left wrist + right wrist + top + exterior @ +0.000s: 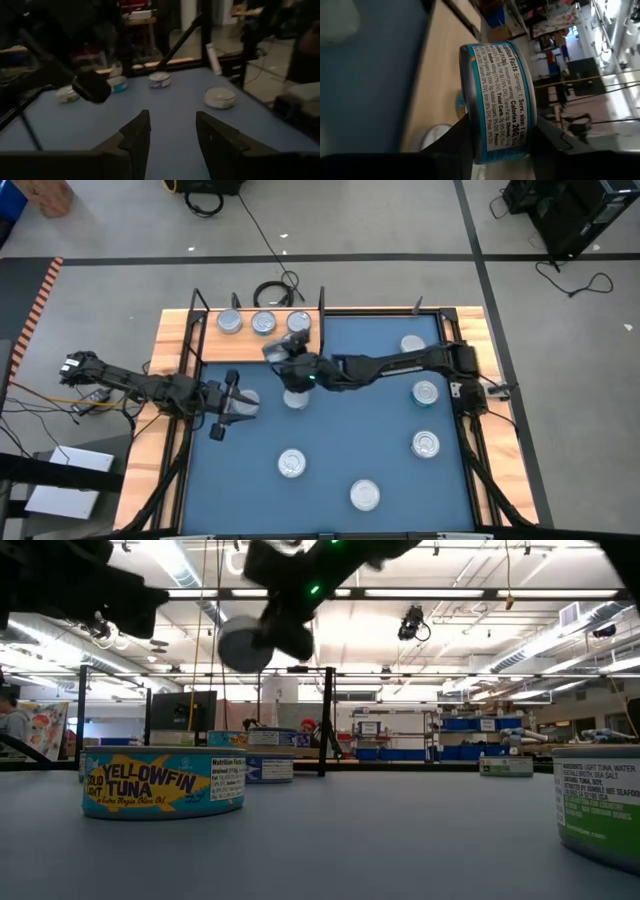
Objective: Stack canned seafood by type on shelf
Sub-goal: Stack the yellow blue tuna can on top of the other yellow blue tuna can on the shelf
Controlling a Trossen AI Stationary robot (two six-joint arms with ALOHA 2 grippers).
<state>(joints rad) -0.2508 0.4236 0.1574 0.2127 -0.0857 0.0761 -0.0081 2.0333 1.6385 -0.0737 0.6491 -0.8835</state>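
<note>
My right gripper [280, 353] reaches from the table's right and is shut on a blue-rimmed tin [497, 100], held in the air just off the near edge of the wooden shelf [180, 340]. Three silver tins [264, 323] sit in a row on the shelf's far part, between its black posts. My left gripper [232, 402] hovers open over the left part of the blue mat, with nothing between its fingers [135, 137]. In the low view the held tin [245, 643] hangs high above the table. My right gripper pinches the tin between its two fingers [462, 137], one on each flat face. The labelled side wall [500, 85] faces the wrist camera. The fingers come roughly level from the table's right. The tin stands on edge, lifted clear of mat and shelf.
Several more tins lie flat on the blue mat [340, 450]: one under the right arm [297, 398], others at the right [426, 392] and near side [365, 495]. A yellowfin tuna tin [163, 783] stands close in the low view. Thin black posts [322, 305] edge the shelf.
</note>
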